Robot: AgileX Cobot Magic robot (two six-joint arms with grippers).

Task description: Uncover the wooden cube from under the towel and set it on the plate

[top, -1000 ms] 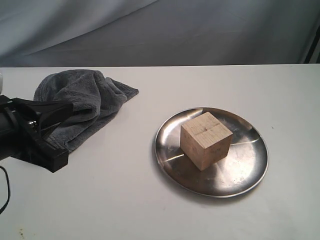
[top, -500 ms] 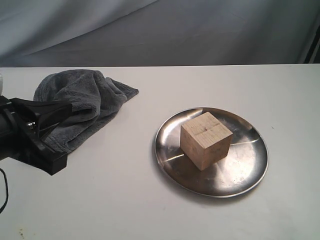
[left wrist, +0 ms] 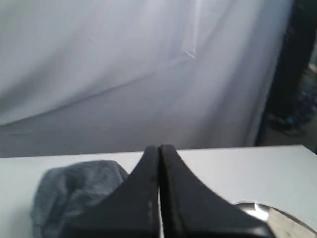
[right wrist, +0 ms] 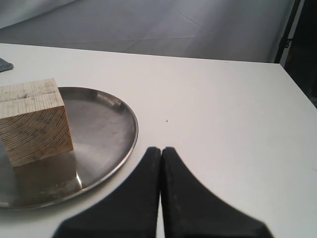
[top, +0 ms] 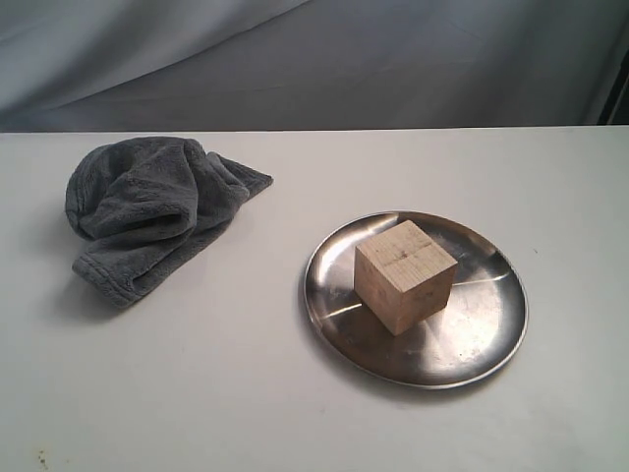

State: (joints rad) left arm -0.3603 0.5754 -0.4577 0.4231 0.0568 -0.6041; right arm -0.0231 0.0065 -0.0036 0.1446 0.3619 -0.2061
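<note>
The pale wooden cube [top: 404, 274] stands on the shiny steel plate [top: 485, 334] right of the table's middle. The dark grey towel [top: 147, 210] lies crumpled at the back left, well apart from the plate. Neither arm shows in the exterior view. In the left wrist view my left gripper [left wrist: 159, 148] is shut with nothing in it, the towel [left wrist: 69, 191] beyond it and a sliver of the plate [left wrist: 267, 213] to one side. In the right wrist view my right gripper [right wrist: 161, 150] is shut and empty, just off the rim of the plate [right wrist: 106, 124] that carries the cube [right wrist: 33, 120].
The white table [top: 295, 393] ends at a grey cloth backdrop [top: 344, 59]. A dark stand [right wrist: 290, 29] rises past the table's far corner in the right wrist view.
The left arm, which stood over the towel's near edge at the left, has drawn back out of the exterior view. The towel, cube and plate have not moved.
</note>
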